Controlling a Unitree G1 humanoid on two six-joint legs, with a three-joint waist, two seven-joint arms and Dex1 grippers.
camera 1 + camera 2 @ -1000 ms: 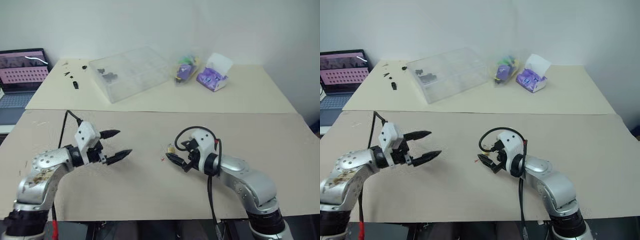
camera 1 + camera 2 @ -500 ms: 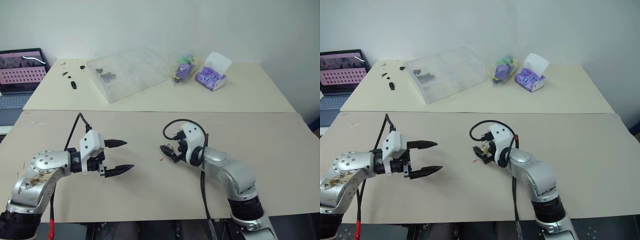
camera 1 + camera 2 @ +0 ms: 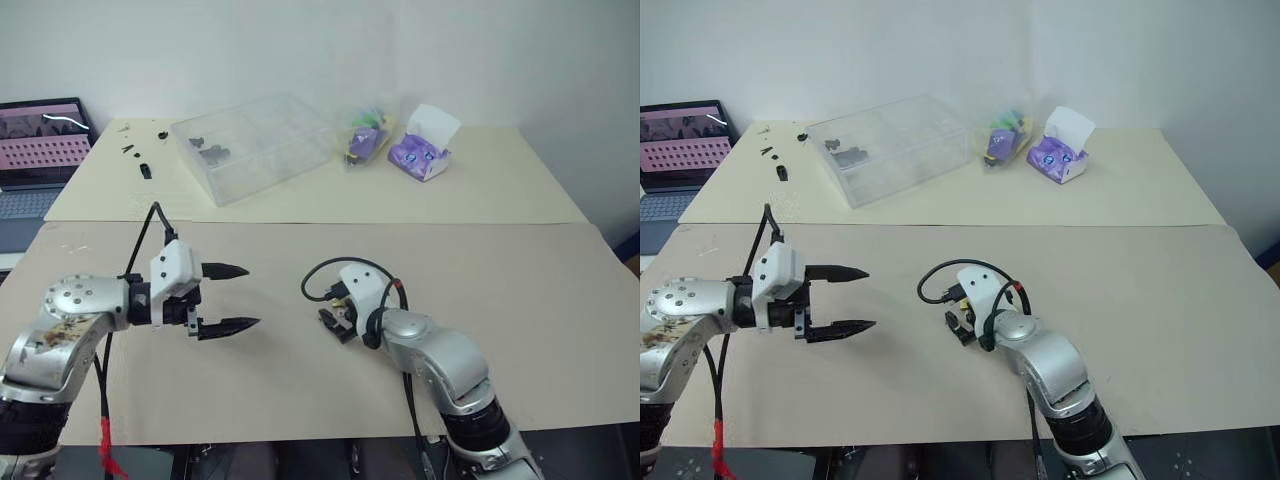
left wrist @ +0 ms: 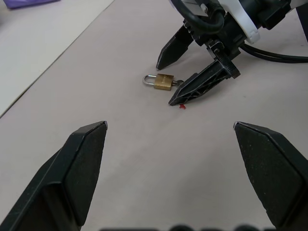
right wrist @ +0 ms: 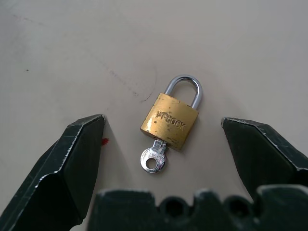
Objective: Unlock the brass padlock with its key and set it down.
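Note:
The brass padlock (image 5: 171, 118) lies flat on the beige table (image 3: 300, 390), and its silver shackle looks closed. A small silver key (image 5: 154, 161) sticks in its keyhole. My right gripper (image 3: 333, 322) is open and tipped down over the padlock, one finger (image 5: 77, 163) on each side, neither touching it. From the left wrist view the padlock (image 4: 161, 82) lies between those same black fingers. My left gripper (image 3: 250, 296) hovers open and empty to the left, pointing toward the padlock. A tiny red speck (image 4: 182, 106) lies on the table beside the padlock.
On the back table stand a clear plastic box (image 3: 255, 145), a small bag (image 3: 365, 140) and a purple packet (image 3: 425, 152). Small black parts (image 3: 145, 170) lie at its left end, next to a laptop (image 3: 40, 150). A black cable (image 3: 325, 275) loops over my right wrist.
My right gripper has swung left and tipped further down over the padlock. The left gripper has barely moved. Both stay open. The camera view has barely shifted.

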